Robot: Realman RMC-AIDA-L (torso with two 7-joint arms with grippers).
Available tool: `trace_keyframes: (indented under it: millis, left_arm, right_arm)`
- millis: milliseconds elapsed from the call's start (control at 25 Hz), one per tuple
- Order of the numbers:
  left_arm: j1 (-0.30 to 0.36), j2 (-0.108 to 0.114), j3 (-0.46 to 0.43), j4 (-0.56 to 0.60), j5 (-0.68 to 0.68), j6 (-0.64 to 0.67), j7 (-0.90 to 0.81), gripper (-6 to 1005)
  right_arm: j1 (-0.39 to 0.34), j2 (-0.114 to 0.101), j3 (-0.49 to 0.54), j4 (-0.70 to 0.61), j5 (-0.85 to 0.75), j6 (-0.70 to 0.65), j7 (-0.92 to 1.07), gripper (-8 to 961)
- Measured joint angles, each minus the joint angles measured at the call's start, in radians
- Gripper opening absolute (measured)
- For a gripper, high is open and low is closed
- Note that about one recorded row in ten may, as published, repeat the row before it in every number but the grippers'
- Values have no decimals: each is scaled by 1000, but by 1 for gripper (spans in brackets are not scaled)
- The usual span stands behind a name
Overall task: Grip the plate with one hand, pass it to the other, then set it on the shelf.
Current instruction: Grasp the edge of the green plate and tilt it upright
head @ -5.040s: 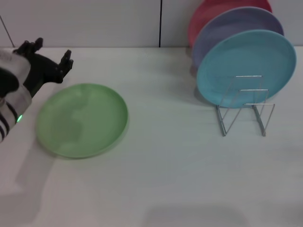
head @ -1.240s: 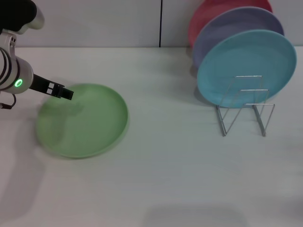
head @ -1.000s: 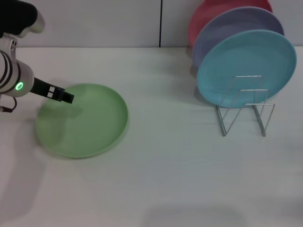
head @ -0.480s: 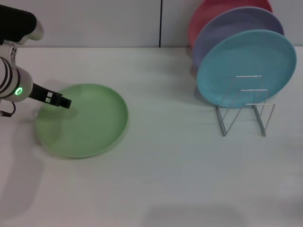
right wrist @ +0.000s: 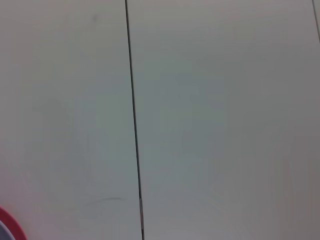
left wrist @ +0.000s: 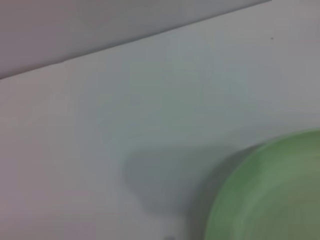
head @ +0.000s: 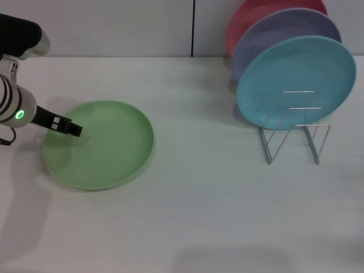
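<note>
Head view first: the green plate (head: 98,144) lies flat on the white table (head: 193,193), over on the left side, well apart from the wire shelf (head: 294,126) on the right. It looks like thin matte plastic, so my guess is it's light and fairly stiff, not fragile, but a bit slick, and with it lying flat there's not much lip to get under. The rim is really the only place to grab, and the left edge is the obvious spot since the left gripper (head: 73,129) is right there, its black tip over the plate's left part, just inside the rim. Whether the claw is apart or together, honestly can't tell from here. Colour-wise it's an even pale green, round, shallow, no pattern. A light blue plate (head: 296,82), a lavender plate (head: 284,34) and a red plate (head: 250,17) already stand at the shelf. The right gripper isn't showing anywhere.

Left wrist view: just a curved slice of the green plate (left wrist: 270,195) with a soft shadow beside it on the table. No fingers visible.

Right wrist view: mostly a plain pale wall (right wrist: 225,120) with a dark vertical seam, nothing of the plate.
</note>
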Motion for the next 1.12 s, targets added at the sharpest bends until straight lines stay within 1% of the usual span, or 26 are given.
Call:
trace_keyframes:
  millis: [200, 480, 760, 880, 1000, 1120]
  left_arm:
    - [-2, 0, -2, 8, 0, 1, 4, 845]
    - [-13, 3, -39, 38, 0, 17, 25, 846]
    - [-16, 10, -49, 58, 0, 20, 26, 845]
    - [-23, 15, -50, 80, 0, 22, 26, 844]
    - [-44, 23, -55, 126, 0, 30, 26, 844]
    - [-50, 24, -57, 137, 0, 32, 26, 845]
  right_arm:
    - [0, 0, 0, 0, -1, 1, 0, 835]
    - [2, 2, 0, 0, -6, 2, 0, 835]
    - [3, 2, 0, 0, -9, 3, 0, 833]
    - [5, 2, 0, 0, -10, 7, 0, 833]
    - [6, 2, 0, 0, -11, 9, 0, 833]
    - [6, 2, 0, 0, -11, 9, 0, 833]
